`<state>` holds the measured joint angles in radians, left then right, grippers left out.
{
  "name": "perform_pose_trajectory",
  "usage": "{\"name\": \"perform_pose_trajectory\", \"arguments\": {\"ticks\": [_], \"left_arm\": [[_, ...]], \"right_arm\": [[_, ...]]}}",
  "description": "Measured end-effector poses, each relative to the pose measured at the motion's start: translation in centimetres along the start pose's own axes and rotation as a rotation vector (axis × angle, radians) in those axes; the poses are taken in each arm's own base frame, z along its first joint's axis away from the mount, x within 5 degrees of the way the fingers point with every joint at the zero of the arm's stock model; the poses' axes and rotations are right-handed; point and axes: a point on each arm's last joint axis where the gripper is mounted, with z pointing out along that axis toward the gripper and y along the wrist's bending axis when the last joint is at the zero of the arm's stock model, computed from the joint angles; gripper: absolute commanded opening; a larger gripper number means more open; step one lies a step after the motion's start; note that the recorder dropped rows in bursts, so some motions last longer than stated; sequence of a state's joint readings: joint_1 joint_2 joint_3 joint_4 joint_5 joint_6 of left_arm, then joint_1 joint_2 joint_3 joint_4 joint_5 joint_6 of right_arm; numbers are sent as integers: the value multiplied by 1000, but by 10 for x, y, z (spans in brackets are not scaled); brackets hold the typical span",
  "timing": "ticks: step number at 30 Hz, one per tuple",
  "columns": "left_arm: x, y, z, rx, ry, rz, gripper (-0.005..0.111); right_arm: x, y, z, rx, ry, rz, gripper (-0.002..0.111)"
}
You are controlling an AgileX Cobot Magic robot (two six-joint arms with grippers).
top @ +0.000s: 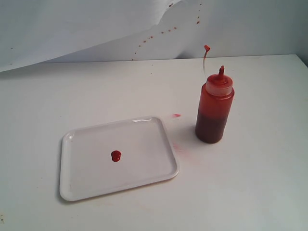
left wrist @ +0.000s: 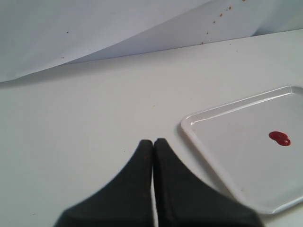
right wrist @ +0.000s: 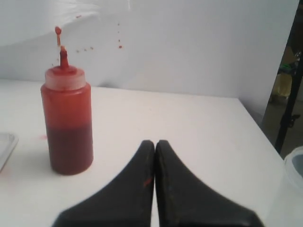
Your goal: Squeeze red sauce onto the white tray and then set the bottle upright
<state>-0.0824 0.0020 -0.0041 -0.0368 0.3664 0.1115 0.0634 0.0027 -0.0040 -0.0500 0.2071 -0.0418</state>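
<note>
**Partly seen.** Both arms lie outside the exterior view, and we log only their black fingertips from the wrist views. A pale translucent container is cut by the frame edge in the right wrist view. We cannot make out its contents.

**Left gripper**. Fingers pressed flat together with nothing between them. It sits high over the white table, just beside a corner of the white tray and apart from it.

**Right gripper**. Closed tip to tip and empty, high over the table. It is near the bottle without touching it.

**White tray.** Flat, glossy and rectangular, with rounded corners and a low raised rim. One small glossy blob of red sauce lies near its middle.

**Bottle.** Upright on the table, near the tray's right side in the exterior view and clear of it. It is cylindrical translucent plastic tinted orange-red, and darker contents fill its lower part. It has a pointed red nozzle, and a tiny cap rides above on a thin strap.

**Marks.** We note a faint pink smear on the table between tray and bottle, and red specks on the white backdrop.
</note>
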Motion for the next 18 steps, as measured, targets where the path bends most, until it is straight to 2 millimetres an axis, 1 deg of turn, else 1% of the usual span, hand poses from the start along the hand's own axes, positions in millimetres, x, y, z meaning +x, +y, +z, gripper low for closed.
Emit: {"name": "perform_pose_trajectory", "arguments": {"ticks": [6, 12, 18], "left_arm": [[0, 0, 0, 0, 0, 0, 1], [0, 0, 0, 0, 0, 0, 1], [0, 0, 0, 0, 0, 0, 1]], "right_arm": [[11, 0, -1, -5, 117, 2, 0], [12, 1, -1, -1, 132, 63, 0], [13, -5, -1, 110, 141, 91, 0]]}}
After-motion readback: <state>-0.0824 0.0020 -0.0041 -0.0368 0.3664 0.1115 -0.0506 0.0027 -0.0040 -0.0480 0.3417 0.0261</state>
